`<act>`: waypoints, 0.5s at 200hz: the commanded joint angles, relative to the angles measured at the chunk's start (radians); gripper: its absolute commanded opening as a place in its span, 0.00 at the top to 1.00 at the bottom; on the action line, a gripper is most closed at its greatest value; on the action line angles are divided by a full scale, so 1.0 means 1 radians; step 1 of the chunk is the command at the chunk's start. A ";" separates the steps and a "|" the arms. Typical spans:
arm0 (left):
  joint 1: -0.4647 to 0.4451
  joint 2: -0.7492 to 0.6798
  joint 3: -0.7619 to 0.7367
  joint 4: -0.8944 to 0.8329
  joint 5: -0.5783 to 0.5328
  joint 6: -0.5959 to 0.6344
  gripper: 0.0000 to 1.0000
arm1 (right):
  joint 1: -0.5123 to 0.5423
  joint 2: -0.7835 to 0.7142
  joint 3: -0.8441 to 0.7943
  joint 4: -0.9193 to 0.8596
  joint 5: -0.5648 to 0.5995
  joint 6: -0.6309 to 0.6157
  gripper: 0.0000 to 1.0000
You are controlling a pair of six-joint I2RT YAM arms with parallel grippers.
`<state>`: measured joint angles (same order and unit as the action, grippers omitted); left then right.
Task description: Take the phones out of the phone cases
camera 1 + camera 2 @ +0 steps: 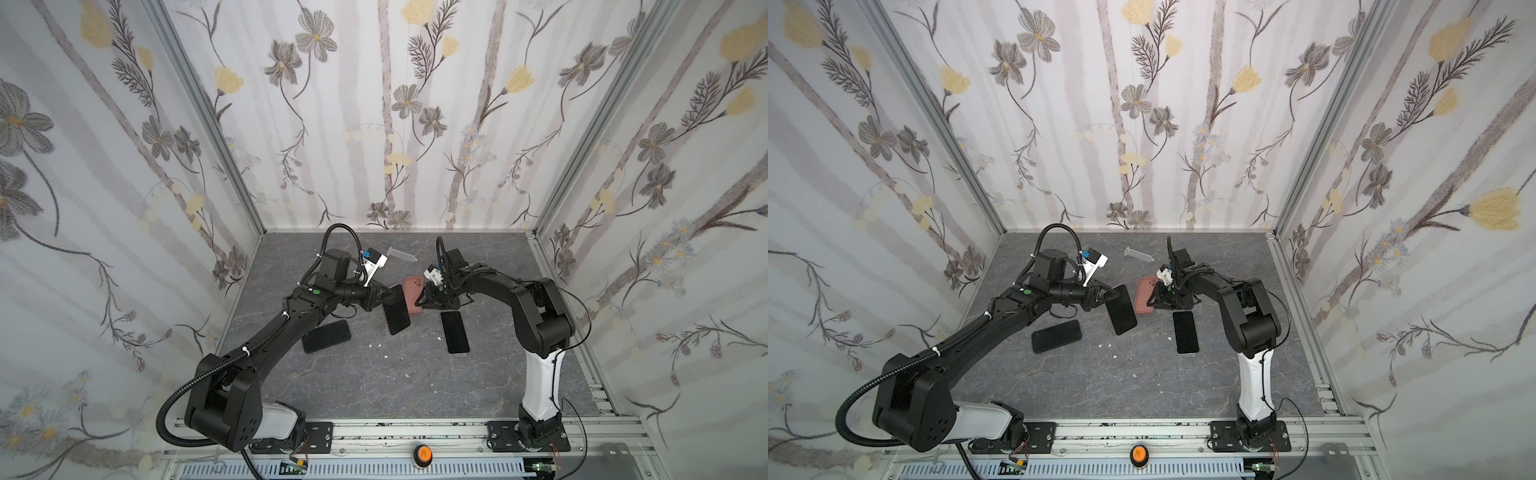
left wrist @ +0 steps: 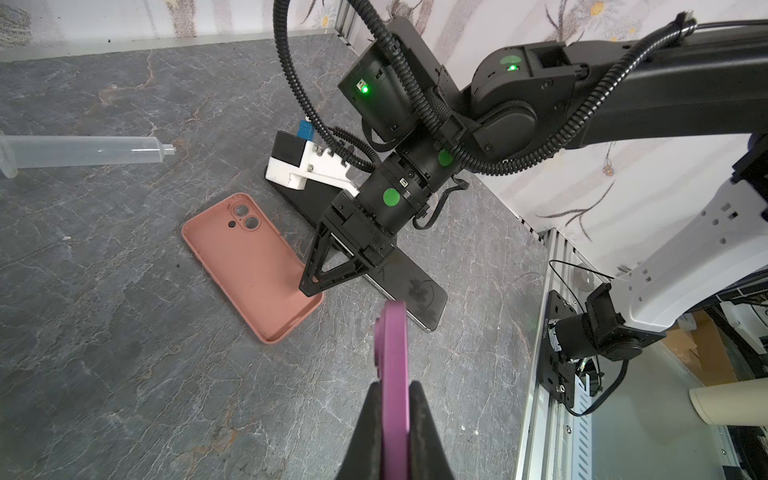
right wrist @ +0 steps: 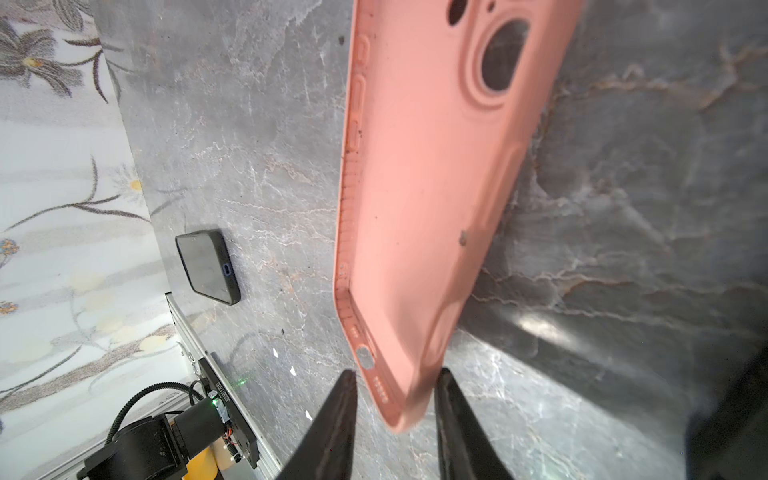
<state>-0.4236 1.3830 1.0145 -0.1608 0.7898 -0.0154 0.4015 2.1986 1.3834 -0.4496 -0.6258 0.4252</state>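
Grey surface (image 1: 395,386) below: my left tool (image 2: 392,388) clamps the phone (image 2: 392,340), held off it. Beyond, my right tool (image 3: 395,374) grips the end of the empty pink case (image 3: 424,187). Extraction looks done; next, lower the phone gently.

No legible text or labels

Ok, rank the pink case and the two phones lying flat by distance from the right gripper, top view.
1. pink case: centre, at the right gripper.
2. right flat phone: just beside it, toward the front.
3. left flat phone: far over on the left.
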 commanded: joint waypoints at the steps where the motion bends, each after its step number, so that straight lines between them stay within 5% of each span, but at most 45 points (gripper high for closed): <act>1: 0.001 0.001 -0.003 0.038 0.027 -0.006 1.00 | -0.001 -0.005 0.007 0.017 0.000 -0.005 0.65; 45: 0.000 0.009 0.001 0.038 0.023 -0.029 1.00 | -0.004 -0.087 -0.003 0.016 0.139 -0.024 0.62; 100: -0.002 0.059 0.054 0.038 0.150 -0.006 1.00 | 0.000 -0.503 -0.205 0.171 0.373 -0.156 0.56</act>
<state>-0.4244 1.4281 1.0378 -0.1608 0.8471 -0.0338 0.3985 1.8454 1.2510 -0.3943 -0.3958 0.3565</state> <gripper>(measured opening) 0.086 0.429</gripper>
